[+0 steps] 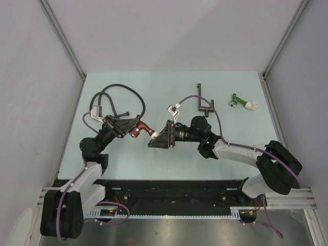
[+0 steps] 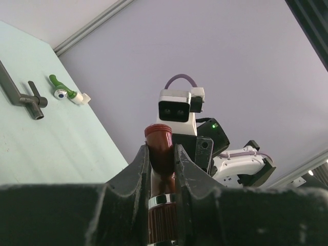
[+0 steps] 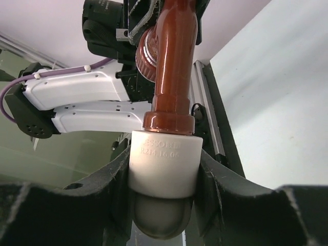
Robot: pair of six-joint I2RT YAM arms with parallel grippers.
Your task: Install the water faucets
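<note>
A reddish-brown faucet (image 1: 139,129) hangs above the table's middle, held between both grippers. My left gripper (image 1: 131,127) is shut on its brown body (image 2: 160,146), jaws pressed on both sides, left gripper (image 2: 161,154). My right gripper (image 1: 157,135) is shut on the white elbow fitting (image 3: 164,164) at the faucet's other end, right gripper (image 3: 163,177). The brown stem (image 3: 171,66) rises out of that fitting towards the left arm. A green faucet (image 1: 237,99) with its own white fitting (image 1: 251,105) lies loose at the back right, also in the left wrist view as the green faucet (image 2: 64,92).
A coiled black hose (image 1: 123,91) lies at the back left behind the left arm. A dark metal pipe piece (image 1: 204,102) lies at the back centre, left of the green faucet. Grey walls close the table on three sides.
</note>
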